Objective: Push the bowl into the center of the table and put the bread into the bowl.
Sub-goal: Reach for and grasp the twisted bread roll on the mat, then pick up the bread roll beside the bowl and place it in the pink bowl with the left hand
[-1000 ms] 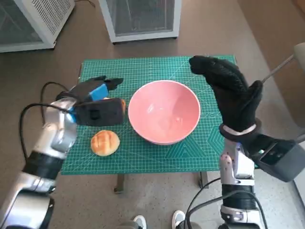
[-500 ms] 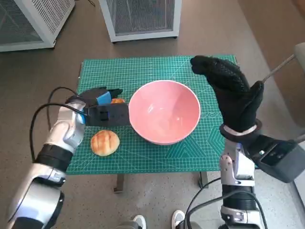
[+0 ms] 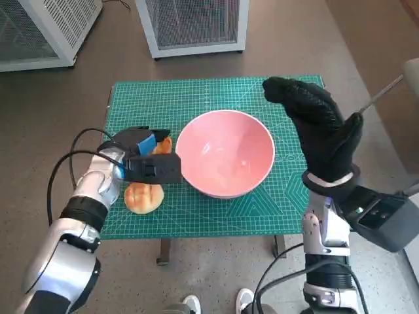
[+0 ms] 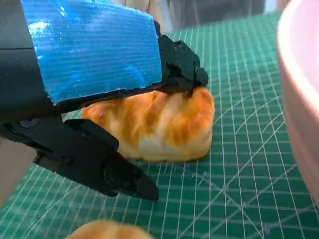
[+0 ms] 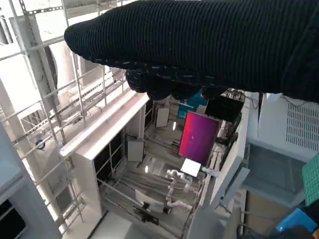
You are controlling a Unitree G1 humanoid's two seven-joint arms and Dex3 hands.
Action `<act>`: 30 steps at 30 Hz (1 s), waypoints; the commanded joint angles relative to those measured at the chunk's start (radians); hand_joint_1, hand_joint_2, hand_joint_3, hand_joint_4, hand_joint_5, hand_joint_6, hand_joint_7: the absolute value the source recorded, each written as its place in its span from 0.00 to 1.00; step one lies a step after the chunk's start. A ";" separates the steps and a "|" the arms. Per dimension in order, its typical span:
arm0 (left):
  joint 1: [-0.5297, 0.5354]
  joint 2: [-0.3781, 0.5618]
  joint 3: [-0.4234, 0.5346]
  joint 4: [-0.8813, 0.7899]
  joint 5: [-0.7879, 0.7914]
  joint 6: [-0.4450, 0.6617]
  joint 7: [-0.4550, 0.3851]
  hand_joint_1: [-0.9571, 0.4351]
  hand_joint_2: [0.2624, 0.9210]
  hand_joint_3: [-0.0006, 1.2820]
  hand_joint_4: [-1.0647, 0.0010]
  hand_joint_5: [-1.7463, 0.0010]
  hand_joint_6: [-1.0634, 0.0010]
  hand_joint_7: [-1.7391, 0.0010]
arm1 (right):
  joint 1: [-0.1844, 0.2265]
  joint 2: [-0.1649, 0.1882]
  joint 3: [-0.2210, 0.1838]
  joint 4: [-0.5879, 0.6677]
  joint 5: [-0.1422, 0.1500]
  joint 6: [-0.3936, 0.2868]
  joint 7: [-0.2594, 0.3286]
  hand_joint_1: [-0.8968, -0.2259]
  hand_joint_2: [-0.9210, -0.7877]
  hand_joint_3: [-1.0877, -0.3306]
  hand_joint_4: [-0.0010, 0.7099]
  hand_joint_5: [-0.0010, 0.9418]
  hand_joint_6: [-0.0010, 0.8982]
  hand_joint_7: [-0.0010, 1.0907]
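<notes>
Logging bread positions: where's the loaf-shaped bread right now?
In the head view, the loaf-shaped bread lies left of the pink bowl, under the left hand.

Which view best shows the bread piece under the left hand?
The left wrist view: the bread loaf sits mid-frame, with the left hand over it and a finger touching its top. The head view shows only an orange sliver; the right wrist view shows none.

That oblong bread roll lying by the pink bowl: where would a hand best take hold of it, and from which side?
Probably across its short width, coming down from above. The oblong bread roll lies flat on the green mat, long sides free, and the left hand already sits over it, one finger on its top. The pink bowl crowds one side.
</notes>
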 commanded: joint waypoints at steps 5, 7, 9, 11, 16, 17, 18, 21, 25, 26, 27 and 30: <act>-0.024 0.044 -0.010 0.003 0.020 -0.067 0.069 0.70 1.00 0.12 0.45 0.24 0.47 0.38 | 0.022 0.000 -0.001 0.009 0.008 0.009 -0.001 0.80 0.00 0.70 0.68 0.01 0.15 0.81; -0.032 0.058 0.007 -0.025 0.006 -0.067 0.058 0.69 1.00 0.11 0.45 0.24 0.46 0.35 | 0.021 0.001 0.000 0.008 0.009 0.012 -0.002 0.80 0.00 0.70 0.68 0.01 0.15 0.81; -0.035 0.075 0.032 -0.071 -0.013 -0.065 0.043 0.69 1.00 0.11 0.44 0.26 0.46 0.32 | 0.020 0.001 0.000 0.007 0.010 0.015 -0.002 0.81 0.00 0.70 0.68 0.01 0.15 0.81; -0.030 0.094 0.064 -0.132 -0.035 -0.060 0.028 0.69 1.00 0.11 0.45 0.27 0.46 0.31 | 0.020 0.001 0.001 0.007 0.012 0.017 -0.001 0.80 0.01 0.70 0.68 0.01 0.15 0.81; 0.018 0.137 0.154 -0.334 -0.095 -0.050 0.003 0.69 1.00 0.10 0.44 0.28 0.45 0.30 | 0.017 0.002 0.000 0.013 0.017 0.019 0.003 0.80 0.00 0.70 0.69 0.01 0.15 0.81; 0.032 0.144 0.176 -0.382 -0.111 -0.051 0.001 0.69 1.00 0.10 0.43 0.29 0.45 0.30 | 0.016 0.003 0.000 0.014 0.018 0.020 0.003 0.80 0.00 0.71 0.69 0.01 0.15 0.81; 0.044 0.148 0.191 -0.419 -0.121 -0.050 -0.001 0.69 1.00 0.10 0.42 0.29 0.45 0.30 | 0.016 0.004 0.001 0.015 0.019 0.020 0.004 0.80 0.00 0.71 0.69 0.01 0.15 0.81; 0.073 0.155 0.238 -0.546 -0.149 -0.018 -0.018 0.69 1.00 0.09 0.41 0.29 0.46 0.30 | 0.016 0.006 0.005 0.011 0.018 0.023 0.003 0.80 0.00 0.71 0.69 0.02 0.15 0.80; 0.113 0.156 0.294 -0.726 -0.167 0.036 -0.035 0.69 1.00 0.09 0.39 0.31 0.47 0.29 | 0.016 0.007 0.010 0.007 0.018 0.025 0.006 0.80 0.00 0.70 0.69 0.02 0.15 0.81; 0.121 0.155 0.305 -0.763 -0.168 0.048 -0.039 0.69 1.00 0.09 0.39 0.31 0.47 0.28 | 0.016 0.007 0.010 0.007 0.020 0.025 0.007 0.80 0.00 0.70 0.69 0.02 0.15 0.81; 0.131 0.152 0.314 -0.802 -0.167 0.059 -0.040 0.69 1.00 0.09 0.39 0.32 0.48 0.28 | 0.016 0.006 0.010 0.007 0.021 0.026 0.008 0.80 0.00 0.70 0.69 0.02 0.15 0.81; 0.161 0.143 0.335 -0.914 -0.158 0.078 -0.037 0.69 1.00 0.09 0.38 0.33 0.47 0.27 | 0.016 0.004 0.009 0.009 0.027 0.029 0.012 0.79 0.00 0.70 0.70 0.02 0.14 0.82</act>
